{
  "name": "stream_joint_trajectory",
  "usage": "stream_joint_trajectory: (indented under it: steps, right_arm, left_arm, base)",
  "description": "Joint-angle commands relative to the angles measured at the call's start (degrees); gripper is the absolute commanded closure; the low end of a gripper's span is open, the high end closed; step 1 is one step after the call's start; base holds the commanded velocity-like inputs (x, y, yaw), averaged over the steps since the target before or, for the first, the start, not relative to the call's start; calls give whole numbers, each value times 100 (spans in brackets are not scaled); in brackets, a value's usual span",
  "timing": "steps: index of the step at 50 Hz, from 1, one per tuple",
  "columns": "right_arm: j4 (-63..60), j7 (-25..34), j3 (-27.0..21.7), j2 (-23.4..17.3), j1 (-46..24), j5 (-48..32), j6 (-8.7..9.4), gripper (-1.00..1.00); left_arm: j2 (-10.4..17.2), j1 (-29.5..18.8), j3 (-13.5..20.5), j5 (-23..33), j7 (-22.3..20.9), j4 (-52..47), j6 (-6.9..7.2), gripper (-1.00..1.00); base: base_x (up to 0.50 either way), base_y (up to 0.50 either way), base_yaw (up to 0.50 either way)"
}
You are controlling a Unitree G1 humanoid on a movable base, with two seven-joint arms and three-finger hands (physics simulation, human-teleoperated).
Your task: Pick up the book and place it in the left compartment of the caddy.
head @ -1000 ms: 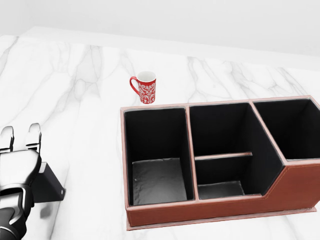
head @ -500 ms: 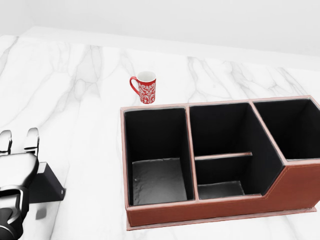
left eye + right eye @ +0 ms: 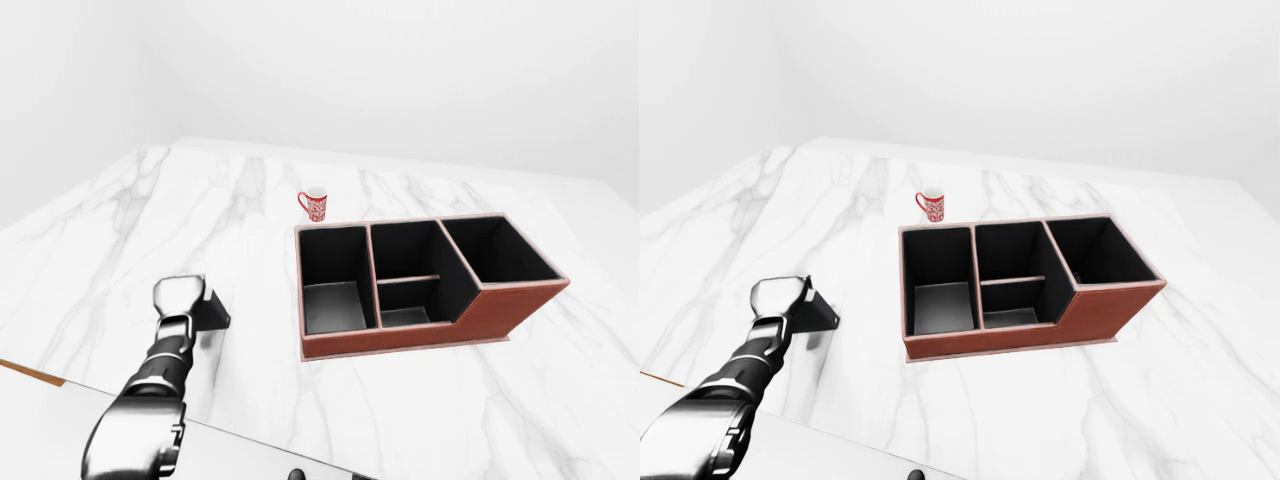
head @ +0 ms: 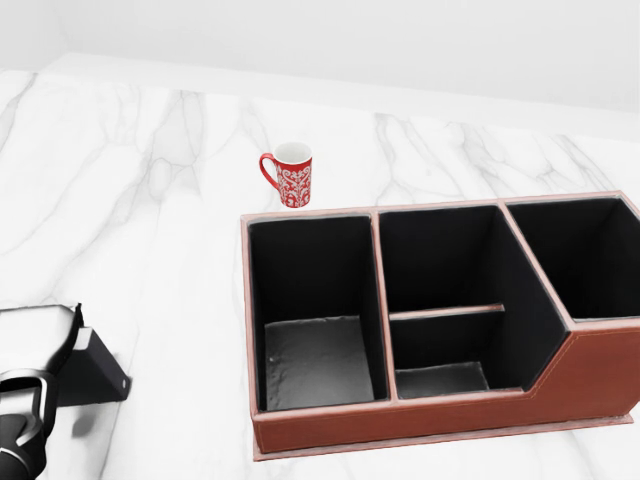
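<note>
Head view shows the left robot hand (image 4: pixel 35 335) is still at the dark book (image 4: pixel 95 372), fingers now curled down and hidden, grip unclear, caddy (image 4: pixel 420 410) left compartment unfilled.

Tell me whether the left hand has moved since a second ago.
Yes. In the head view the left hand has curled its raised fingers down by the book, its fingertips now hidden, while the caddy and mug stayed put.

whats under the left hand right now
A dark book lies on the marble counter under the left hand. Only its right end shows; the hand covers the rest, so the finger grip cannot be seen.
</note>
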Motion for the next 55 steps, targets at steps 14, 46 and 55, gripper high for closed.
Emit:
stream_joint_trajectory:
  steps: [14, 46, 55]
  right_arm:
    - [0, -3, 13, 1, 1, -14, 0, -100]
    - [19, -19, -14, -12, -9, -5, 0, -100]
    - [6, -23, 5, -1, -11, -11, 0, -100]
  left_arm:
    - [-138, 112, -196, -89, 0, 106, 0, 100]
    - [-26, 1911, 785, 589, 0, -4778, 0, 100]
    - [-106, 2207, 1026, 761, 0, -5743, 0, 100]
  base:
    - [0, 0, 0]
    - [0, 0, 0]
    - [0, 0, 0]
